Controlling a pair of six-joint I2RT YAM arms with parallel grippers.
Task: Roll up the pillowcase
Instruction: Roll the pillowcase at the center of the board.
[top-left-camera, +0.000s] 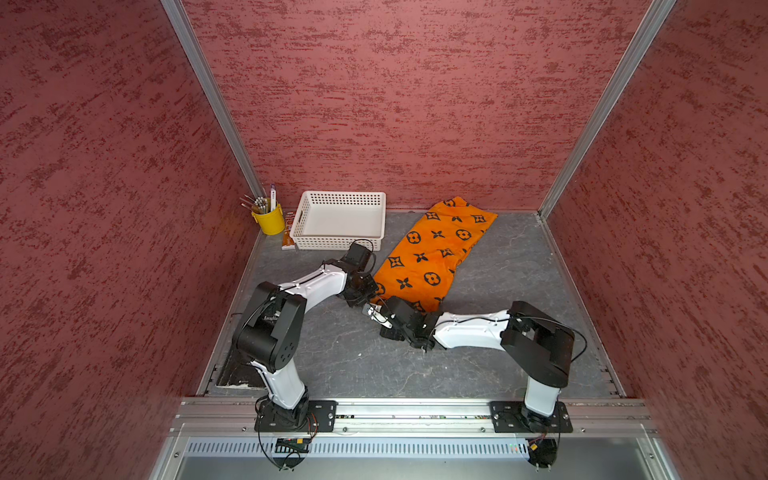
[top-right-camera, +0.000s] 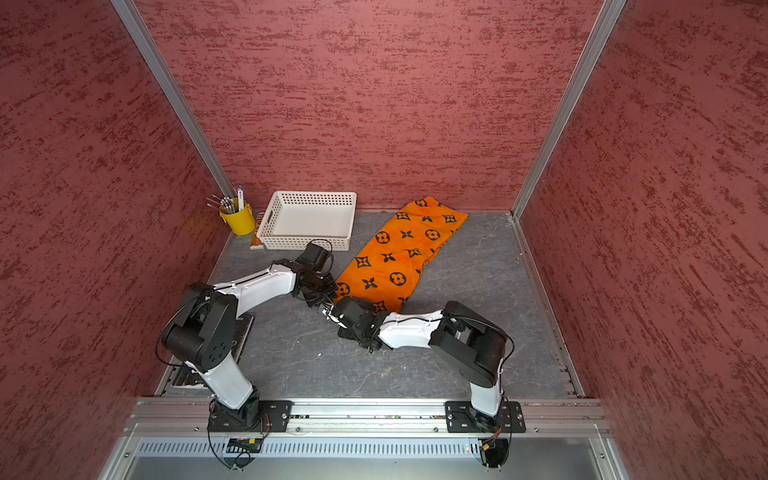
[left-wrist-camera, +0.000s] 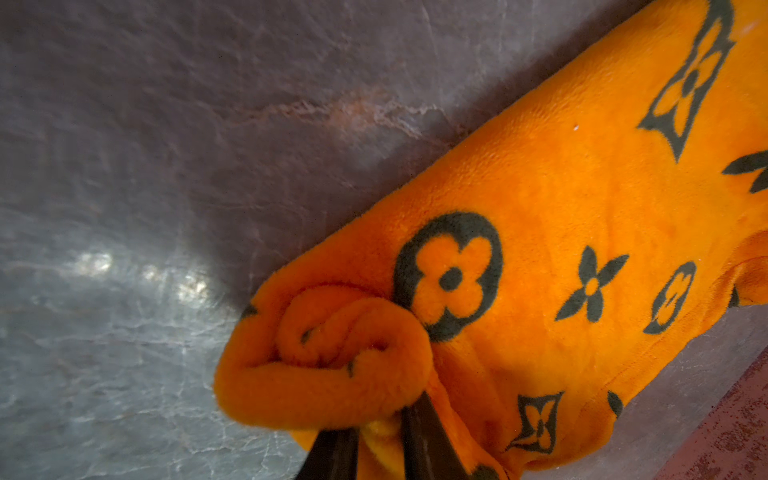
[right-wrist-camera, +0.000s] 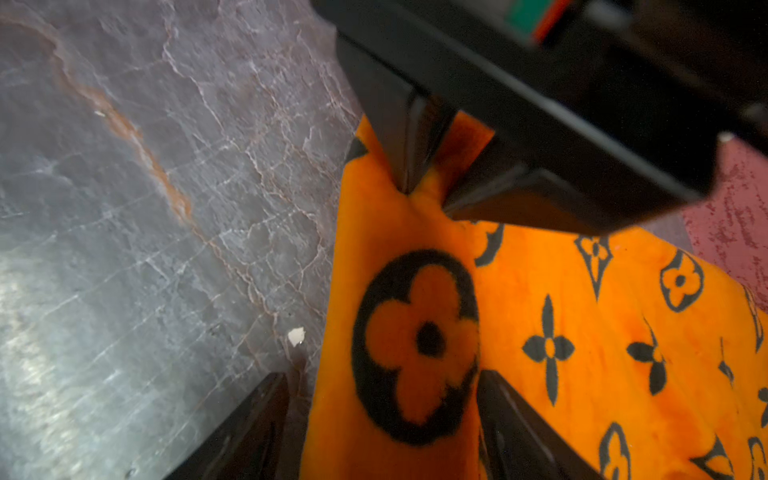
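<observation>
Pillowcase: orange plush with black flower and star marks, lying as a long strip on the grey tabletop. In both top views it slants from the back wall toward the middle, to the right of the basket.
Far end: up against the back wall.
Near end: curled over itself into a small loose roll, seen end-on in the left wrist view; the remaining length lies flat.
Left fingers: clenched on the rolled near corner, with fabric bunched between them.
Right fingers: released and spread wide, straddling the near edge of the cloth just beside the left pair. One is over the fabric; its mate sits beside the edge, above bare tabletop.
Basket: white, perforated, at the back, apart from the cloth.
Cup: yellow, holding pens, in the back corner beside the basket.
Walls: red textured panels on three sides.
</observation>
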